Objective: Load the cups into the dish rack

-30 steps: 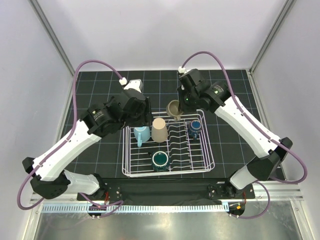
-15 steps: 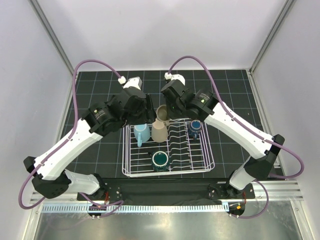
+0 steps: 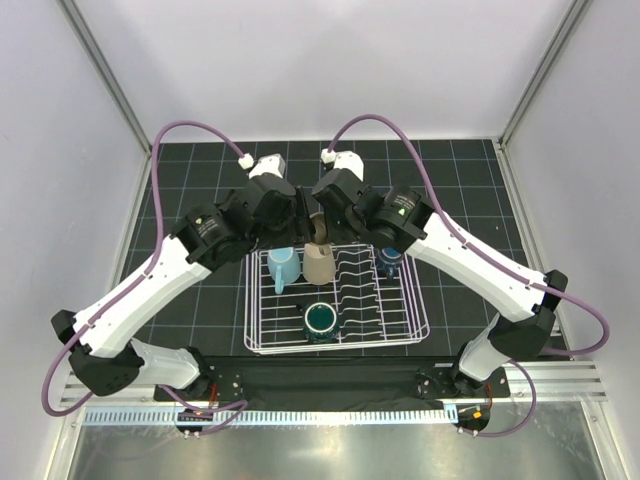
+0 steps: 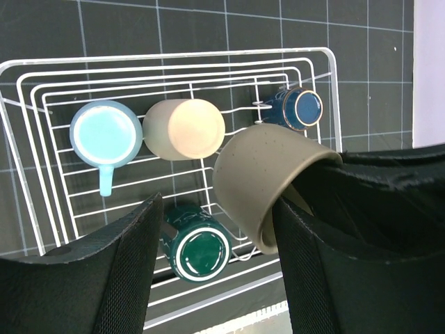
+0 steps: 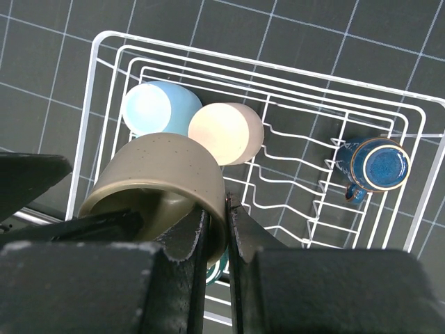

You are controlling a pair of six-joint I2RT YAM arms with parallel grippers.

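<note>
Right wrist: right pincer (image 5: 219, 209) pinches the mug (image 5: 156, 167) by its rim over the rack (image 5: 278, 67); left pincer (image 4: 217, 209) is spread. The thin grip may slip, dropping the mug onto the beige cup (image 5: 226, 132).

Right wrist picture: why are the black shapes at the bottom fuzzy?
Right wrist view: that is the right claw, pinching the speckled tan ceramic cup, too near the lens to focus; the white wire dish rack looks crisp. Left wrist view: the left claw is soft too.
</note>
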